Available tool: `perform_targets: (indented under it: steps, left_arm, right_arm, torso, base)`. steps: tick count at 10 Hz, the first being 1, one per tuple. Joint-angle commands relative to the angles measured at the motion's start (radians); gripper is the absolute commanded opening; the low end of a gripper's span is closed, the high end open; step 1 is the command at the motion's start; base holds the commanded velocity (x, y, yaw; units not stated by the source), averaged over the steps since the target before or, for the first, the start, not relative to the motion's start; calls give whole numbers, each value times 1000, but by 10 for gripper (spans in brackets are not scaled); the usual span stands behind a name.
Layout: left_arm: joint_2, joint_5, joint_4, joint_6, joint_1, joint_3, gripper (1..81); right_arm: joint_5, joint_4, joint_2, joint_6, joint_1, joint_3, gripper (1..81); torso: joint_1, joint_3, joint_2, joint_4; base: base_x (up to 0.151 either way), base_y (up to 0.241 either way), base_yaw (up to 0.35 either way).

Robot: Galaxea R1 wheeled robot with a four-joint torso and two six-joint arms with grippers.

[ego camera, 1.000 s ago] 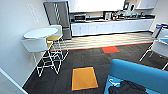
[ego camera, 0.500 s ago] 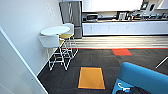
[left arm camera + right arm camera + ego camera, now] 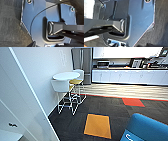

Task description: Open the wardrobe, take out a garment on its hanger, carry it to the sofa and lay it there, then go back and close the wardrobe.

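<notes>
One sofa corner in head view

Blue sofa point(image 3: 146, 128) sits at lower right on dark carpet point(image 3: 75, 124), near an orange tile point(image 3: 98, 125). White wall point(image 3: 37, 79) at left; round table point(image 3: 66, 75) with stools beyond. Cannot tell either gripper's finger state.

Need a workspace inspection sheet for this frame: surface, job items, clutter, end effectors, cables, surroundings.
Surface: dark carpet with an orange tile and a red tile; pale striped floor beyond.
Job's things: blue sofa at lower right, partly in frame; white panel close on the left, cannot tell if it is the wardrobe. Garment and hanger: white hanger on the sofa, garment not clearly seen.
Clutter: round white table with wire-legged stools by the wall.
End effectors: fingers not distinguishable in either wrist view.
Cables: thin dark cable arcs across the left wrist plate.
Surroundings: steel fridge, white kitchen counter with appliances on it.
</notes>
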State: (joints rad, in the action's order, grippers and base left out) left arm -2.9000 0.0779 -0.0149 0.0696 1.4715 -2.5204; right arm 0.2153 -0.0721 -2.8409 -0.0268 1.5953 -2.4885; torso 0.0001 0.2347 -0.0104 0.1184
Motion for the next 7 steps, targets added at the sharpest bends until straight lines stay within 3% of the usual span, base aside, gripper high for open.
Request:
perform_targets:
  steps: [1,7]
  left_arm:
    - [11,-64,7,-1,-21,0,811]
    - [7,-66,7,9,-21,2,811]
  right_arm:
    - [-59,-11,9,-2,-14,5,811]
    - [-62,-8,9,-5,-17,-1,811]
  torso:
    - [0,0,0,0]
    - [0,0,0,0]
  base:
    - [0,0,290]
    - [0,0,292]
